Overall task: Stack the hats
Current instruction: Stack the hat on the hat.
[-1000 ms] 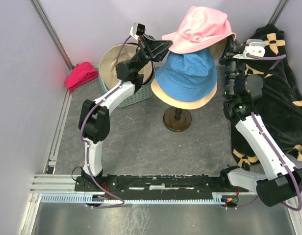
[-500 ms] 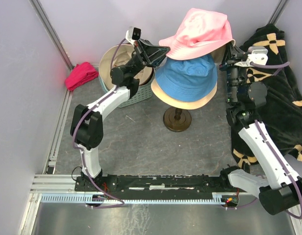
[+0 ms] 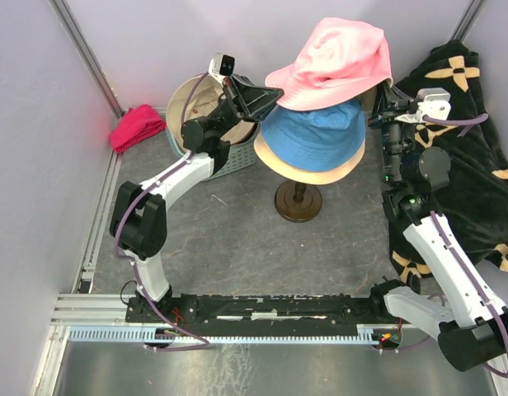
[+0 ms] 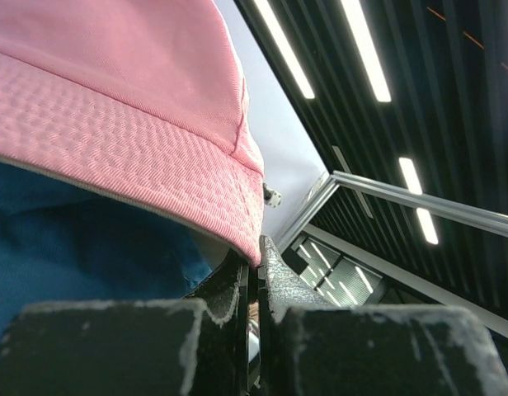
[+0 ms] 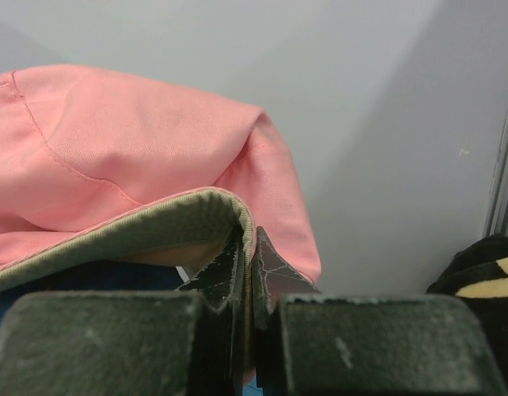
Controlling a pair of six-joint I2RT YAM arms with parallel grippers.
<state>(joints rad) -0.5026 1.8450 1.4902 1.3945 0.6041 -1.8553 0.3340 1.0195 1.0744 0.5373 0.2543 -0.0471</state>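
Note:
A pink hat (image 3: 336, 56) hangs in the air above a blue hat (image 3: 313, 132), which sits on a cream hat (image 3: 308, 172) on a dark round-footed stand (image 3: 298, 200). My left gripper (image 3: 275, 92) is shut on the pink brim's left edge (image 4: 252, 247). On the opposite side my right gripper (image 3: 386, 91) is shut on the same brim, where its olive underside shows (image 5: 247, 239). Both arms hold the pink hat stretched between them, tilted, just above the blue crown (image 4: 64, 231). Another tan hat (image 3: 196, 99) lies in the basket at the left.
A pale green basket (image 3: 229, 161) stands left of the stand. A magenta cloth (image 3: 136, 127) lies by the left wall. A large black cloth with beige flower marks (image 3: 464, 140) covers the right side, under the right arm.
Both grippers have carried the pink hat slightly down and a little to the left; it hangs closer to the blue hat than a second ago. Both grips stayed shut.

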